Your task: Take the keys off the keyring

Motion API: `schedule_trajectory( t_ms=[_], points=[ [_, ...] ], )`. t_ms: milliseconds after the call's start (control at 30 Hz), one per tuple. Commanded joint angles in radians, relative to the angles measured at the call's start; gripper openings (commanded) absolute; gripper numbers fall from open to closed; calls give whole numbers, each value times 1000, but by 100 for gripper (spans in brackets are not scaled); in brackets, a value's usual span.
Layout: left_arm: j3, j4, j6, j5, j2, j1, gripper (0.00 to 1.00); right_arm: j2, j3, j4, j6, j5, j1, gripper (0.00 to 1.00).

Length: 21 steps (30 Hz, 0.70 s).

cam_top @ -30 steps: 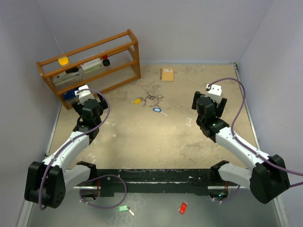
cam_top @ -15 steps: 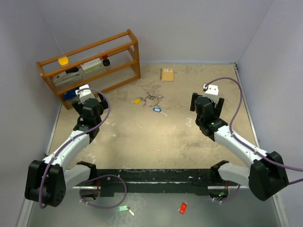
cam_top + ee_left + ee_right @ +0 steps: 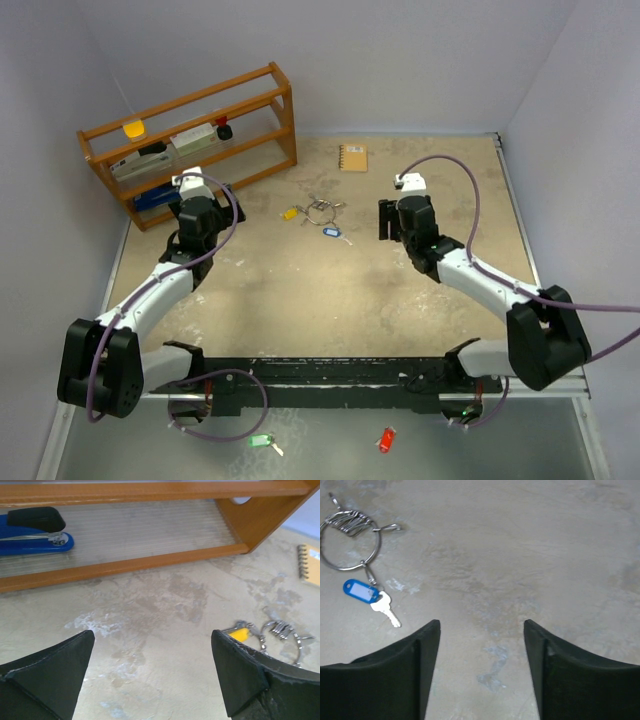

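The keyring (image 3: 320, 211) lies on the table's far middle, a thin silver ring with a bunch of tiny silver clips (image 3: 350, 521). A yellow-tagged key (image 3: 289, 213) lies at its left and a blue-tagged key (image 3: 331, 232) at its near right. In the right wrist view the keyring (image 3: 378, 547) and blue tag (image 3: 361, 591) sit at upper left, well away from my open, empty right gripper (image 3: 481, 624). My right gripper (image 3: 390, 222) is to the right of the ring. My left gripper (image 3: 205, 212) is to the ring's left, open and empty (image 3: 152, 635). Beside its right finger show the yellow tag (image 3: 240, 634) and silver clips (image 3: 281, 628).
A wooden shelf (image 3: 190, 130) stands at the back left, holding a blue stapler (image 3: 35, 530). A spiral notebook (image 3: 353, 157) lies at the back of the table. A green tag (image 3: 261, 440) and a red tag (image 3: 386, 439) lie in front of the arm bases.
My right arm has swung left, bringing its gripper closer to the keyring. My left gripper has shifted a little up and right. The keys have not moved.
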Motion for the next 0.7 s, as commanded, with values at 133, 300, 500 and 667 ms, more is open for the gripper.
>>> schedule_trajectory(
  t_ms=[133, 300, 500, 667],
  points=[
    [-23, 83, -46, 56, -35, -1, 82, 232, 127, 123, -5, -242, 44, 55],
    [-33, 50, -45, 19, -54, 0, 72, 383, 246, 123, -27, -258, 108, 52],
    [-40, 11, -37, -38, -83, 1, 47, 476, 334, 153, -41, -256, 123, 46],
    [-56, 31, -49, -30, -105, 1, 41, 522, 395, 147, -35, -279, 123, 39]
  ],
)
